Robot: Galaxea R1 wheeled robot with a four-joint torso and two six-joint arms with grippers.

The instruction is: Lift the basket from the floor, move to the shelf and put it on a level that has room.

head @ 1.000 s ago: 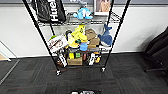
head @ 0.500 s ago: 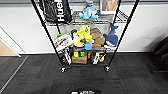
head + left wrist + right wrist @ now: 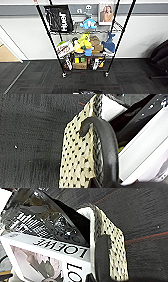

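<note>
**Operator:** Two wrist cameras show me the basket point(image 3: 77, 161), close. Where is it exactly?

**Helper:** You have it low in front of the robot, above the dark carpet floor point(image 3: 130, 80). In the left wrist view its woven side and one dark loop handle point(image 3: 105, 144) are very near the camera. In the right wrist view you see its other end, with a white printed box point(image 3: 47, 255) and a shiny dark bag point(image 3: 37, 215) inside. The shelf point(image 3: 85, 50) stands straight ahead, some way off.

**Operator:** And the tools, are they closed on it?

**Helper:** Yes, both are closed on it.

**Operator:** How should I do this part well?

**Helper:** I think you should keep both ends at the same height, so the box does not slide. The lower tiers are full of plush toys point(image 3: 83, 43) and boxes. The tier point(image 3: 82, 31) above those holds a black bag point(image 3: 60, 18) and a blue toy point(image 3: 88, 23), so check its room carefully.
</note>
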